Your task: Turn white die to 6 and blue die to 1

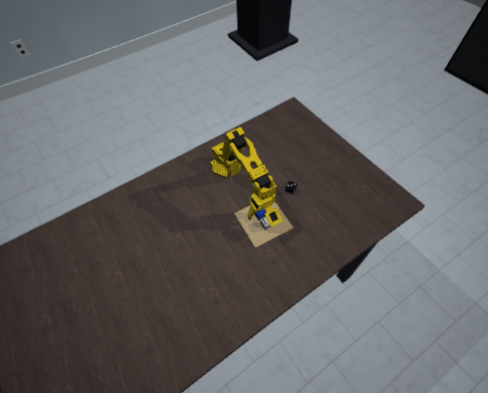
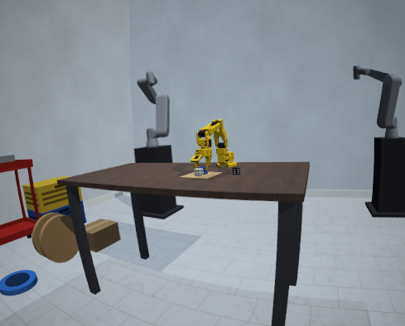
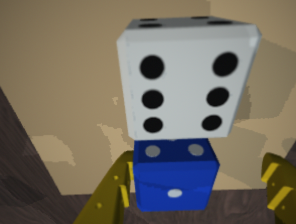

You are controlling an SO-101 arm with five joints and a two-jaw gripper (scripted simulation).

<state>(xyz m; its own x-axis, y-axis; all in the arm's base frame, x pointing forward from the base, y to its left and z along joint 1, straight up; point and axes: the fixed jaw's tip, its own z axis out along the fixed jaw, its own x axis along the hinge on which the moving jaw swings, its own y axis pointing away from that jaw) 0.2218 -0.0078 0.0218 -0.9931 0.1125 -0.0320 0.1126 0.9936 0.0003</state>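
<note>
Dark brown wood is making up the table (image 1: 132, 279), the largest thing here, and the tan mat (image 1: 261, 238) is lying flat on it near the middle. The yellow arm (image 1: 248, 160) is reaching from its base down over the mat. All three dice are resting on flat faces, none on another. The black die (image 1: 291, 188) is sitting off the mat on the bare wood, well apart from the other two. The white die (image 3: 185, 80) and the blue die (image 3: 175, 175) are both lying on the mat, close together; whether they are touching cannot be settled. The white die is turning a six-pip face toward the wrist camera, which is looking steeply down, so six is probably up. The blue die is showing a two-pip face next to the white die and a one-pip face on its nearer side; which of them is on top I cannot tell. The gripper (image 3: 200, 165) is standing released and holding nothing. The blue die is lying directly between its yellow fingers, the left one just beside the die's flank and the right one standing clearly off it. So the coming move is hinging on this line-up. The blue die is lying straight ahead of the pincer, with the white die just beyond it along the same line, so any retreat should be going back and up, away from both.
</note>
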